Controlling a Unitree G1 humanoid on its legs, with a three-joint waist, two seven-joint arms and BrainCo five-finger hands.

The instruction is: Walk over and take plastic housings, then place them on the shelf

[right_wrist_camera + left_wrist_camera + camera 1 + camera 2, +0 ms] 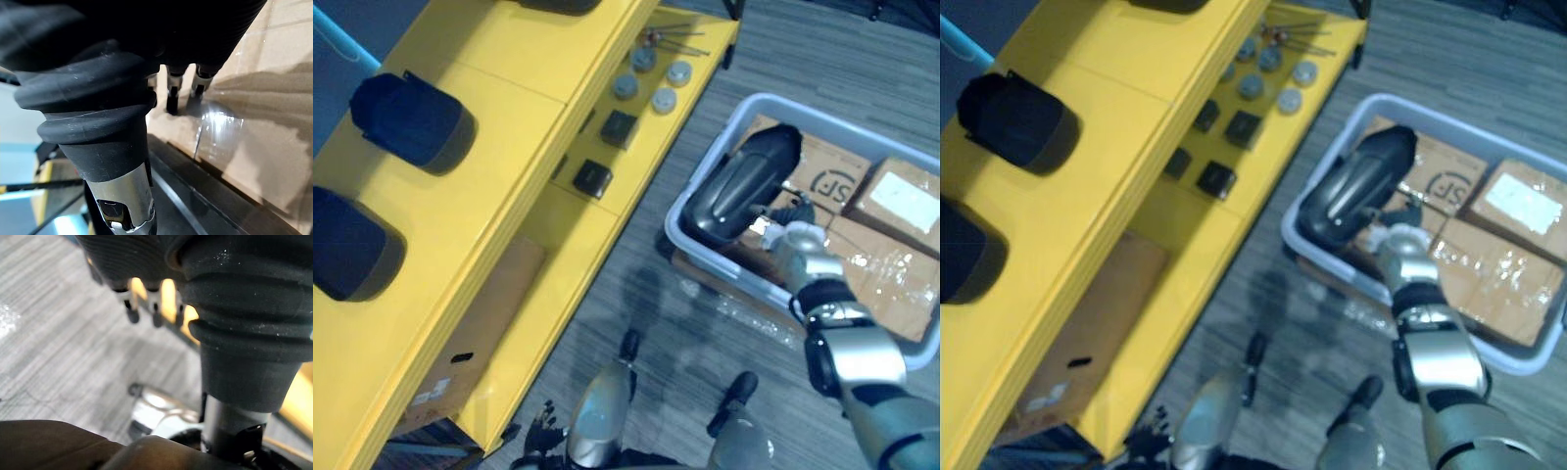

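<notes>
Dark housings point(744, 186): at least three. Black blocks point(1242, 127): four. Cardboard boxes point(901, 201) in bin point(673, 233): at least four.

— What colours do you see?
— I see a yellow shelf point(509, 59) with black housings point(411, 117) on it. There's a glossy black housing point(744, 181), a pale grey bin point(724, 272) and brown boxes point(891, 196).
— And the floor point(822, 59)?
— It's grey with fine stripes. The discs point(651, 83) are grey too.

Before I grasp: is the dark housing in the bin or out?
In: the dark housing lies inside the bin, on cardboard boxes.
</notes>
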